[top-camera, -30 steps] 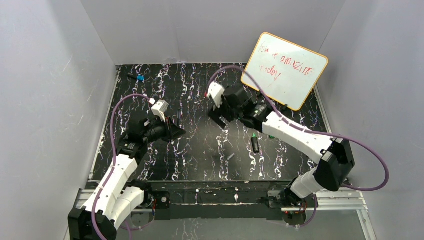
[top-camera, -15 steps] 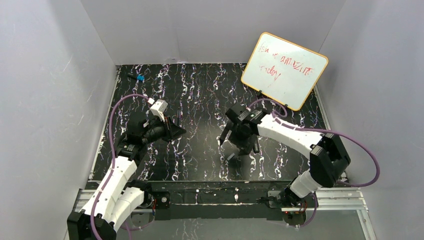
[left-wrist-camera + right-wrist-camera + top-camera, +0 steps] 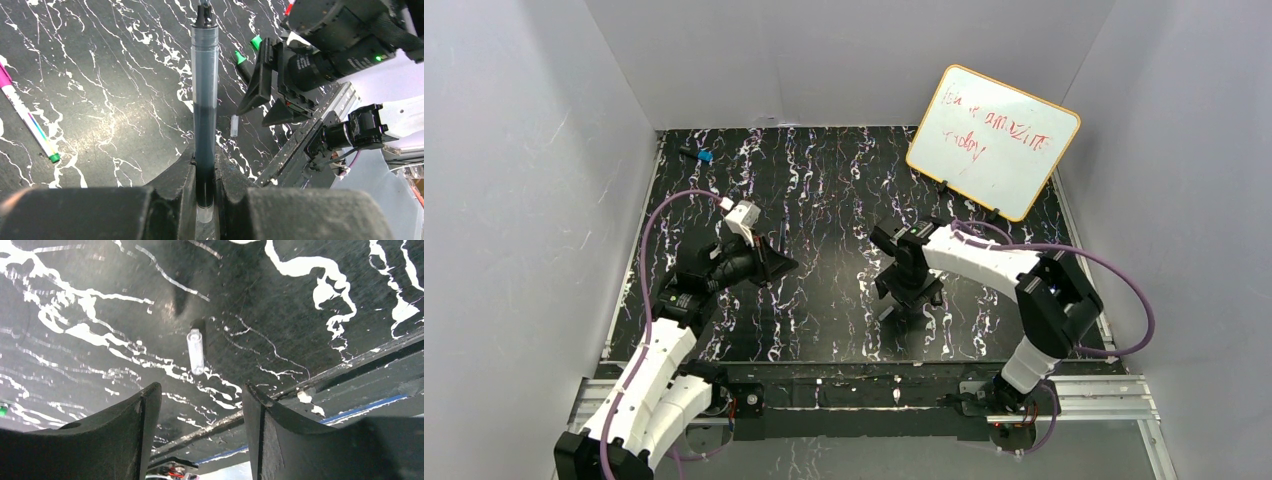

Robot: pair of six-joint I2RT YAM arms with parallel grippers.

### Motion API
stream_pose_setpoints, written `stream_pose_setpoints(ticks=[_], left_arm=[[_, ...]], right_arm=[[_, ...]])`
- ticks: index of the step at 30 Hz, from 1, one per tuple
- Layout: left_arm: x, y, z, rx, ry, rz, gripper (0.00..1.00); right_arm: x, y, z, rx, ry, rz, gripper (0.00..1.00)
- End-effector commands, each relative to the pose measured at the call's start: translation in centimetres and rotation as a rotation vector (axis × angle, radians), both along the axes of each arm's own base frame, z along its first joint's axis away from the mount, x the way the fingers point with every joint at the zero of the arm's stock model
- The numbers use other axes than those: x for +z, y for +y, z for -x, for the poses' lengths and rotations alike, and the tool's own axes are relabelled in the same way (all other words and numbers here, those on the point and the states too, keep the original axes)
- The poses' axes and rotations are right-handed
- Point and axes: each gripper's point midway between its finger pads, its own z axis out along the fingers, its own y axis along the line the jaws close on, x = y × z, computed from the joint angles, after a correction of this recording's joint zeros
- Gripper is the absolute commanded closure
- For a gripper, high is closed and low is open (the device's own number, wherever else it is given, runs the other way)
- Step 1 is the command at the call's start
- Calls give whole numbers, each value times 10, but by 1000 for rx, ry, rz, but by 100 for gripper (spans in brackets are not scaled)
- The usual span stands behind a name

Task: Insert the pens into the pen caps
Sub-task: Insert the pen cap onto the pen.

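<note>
— Lying ahead of the right jaws?
— One clear cap (image 3: 195,352) on the counter (image 3: 300,315), just beyond their gap; those jaws stand parted, touching nothing.
— And the left jaws?
— Clenched on a smoky, translucent dark pen (image 3: 205,95); white pen (image 3: 30,122) off left, green-tipped markers (image 3: 241,60) beyond.

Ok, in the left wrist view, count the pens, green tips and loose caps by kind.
Slim pens: 2 (dark pen, white pen)
Green tips: 2
Loose clear cap: 1
Total: 5
</note>
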Motion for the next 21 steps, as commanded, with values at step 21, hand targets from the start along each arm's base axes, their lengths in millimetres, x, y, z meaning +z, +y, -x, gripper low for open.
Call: stream_pose_setpoints(ticks=[21], left_arm=[[10, -6, 6, -40, -32, -8, 100]], right_arm=[[-34, -1, -23, -70, -19, 75, 55]])
